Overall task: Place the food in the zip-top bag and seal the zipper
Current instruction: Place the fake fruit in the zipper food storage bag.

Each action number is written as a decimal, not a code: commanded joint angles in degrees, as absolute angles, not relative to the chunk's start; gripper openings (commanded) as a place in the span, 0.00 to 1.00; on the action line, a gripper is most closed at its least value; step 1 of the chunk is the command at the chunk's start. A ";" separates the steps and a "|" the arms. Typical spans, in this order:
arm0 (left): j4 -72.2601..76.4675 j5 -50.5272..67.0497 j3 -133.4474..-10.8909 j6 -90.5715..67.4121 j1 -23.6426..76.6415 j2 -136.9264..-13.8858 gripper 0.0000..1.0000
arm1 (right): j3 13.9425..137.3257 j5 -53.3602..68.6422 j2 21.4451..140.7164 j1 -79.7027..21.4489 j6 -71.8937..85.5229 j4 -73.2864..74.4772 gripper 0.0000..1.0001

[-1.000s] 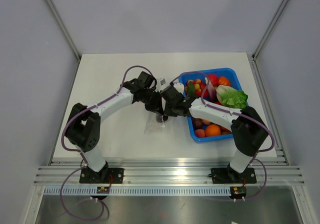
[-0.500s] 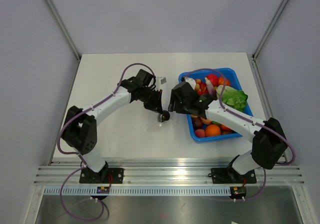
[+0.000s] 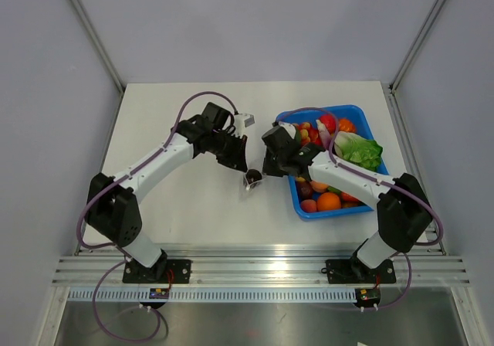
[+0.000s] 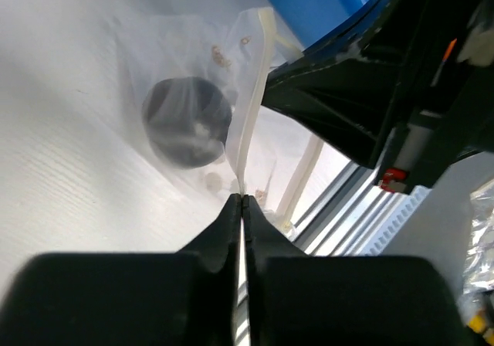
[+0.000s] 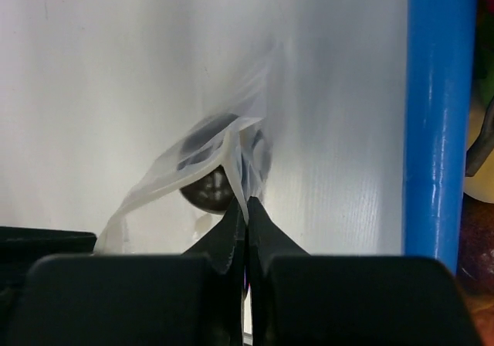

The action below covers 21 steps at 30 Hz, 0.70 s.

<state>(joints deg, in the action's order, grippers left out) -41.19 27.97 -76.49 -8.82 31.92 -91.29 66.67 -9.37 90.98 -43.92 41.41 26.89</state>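
Note:
The clear zip-top bag point(image 3: 250, 181) hangs between my two grippers above the table, left of the blue tray. The dark purple-black food point(image 3: 253, 178) sits inside it, seen through the plastic in the left wrist view point(image 4: 187, 122) and the right wrist view point(image 5: 208, 191). My left gripper point(image 3: 241, 163) is just starting to open on the zipper strip point(image 4: 248, 130) at one end of the mouth edge. My right gripper point(image 3: 268, 168) is shut on the zipper strip's other end point(image 5: 235, 164). The bag point(image 5: 185, 178) sags below both grippers.
The blue tray point(image 3: 292, 188) stands right of the bag, holding orange and peach fruits, red pieces and a green cabbage point(image 3: 358, 151). Its blue wall point(image 5: 436, 114) is close beside my right gripper. The table's near rail runs along the front.
Both grippers have drawn apart along the bag's mouth edge, the left going up-left and the right rightward. The bag with the fruit has shifted slightly right and lifted.

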 commanded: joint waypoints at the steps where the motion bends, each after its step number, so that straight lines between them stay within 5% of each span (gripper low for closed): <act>1: -42.19 25.84 -79.54 -4.05 31.55 -89.91 0.18 | 71.79 -10.63 90.60 -44.03 42.45 28.11 0.00; 3: -41.66 22.78 -79.37 -3.34 31.55 -88.69 0.55 | 76.80 -10.90 92.63 -43.95 44.03 32.94 0.00; 4: -40.96 21.02 -78.23 -3.17 31.55 -86.25 0.83 | 78.47 -11.16 94.46 -43.95 44.64 34.35 0.00; 6: -37.12 15.68 -75.60 -2.90 31.55 -82.11 0.95 | 83.30 -10.73 96.41 -43.25 46.05 38.57 0.00; 17: 10.67 3.71 -29.32 -7.82 36.99 -49.33 0.89 | 88.86 2.01 101.95 -37.27 49.65 37.01 0.00; 21: 19.24 0.26 -23.91 -7.04 41.12 -47.44 0.81 | 88.77 4.83 102.92 -37.09 51.24 36.04 0.00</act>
<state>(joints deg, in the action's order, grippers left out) 1.39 5.91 -25.32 -7.07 39.03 -47.31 86.67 0.25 102.37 -36.95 48.80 37.54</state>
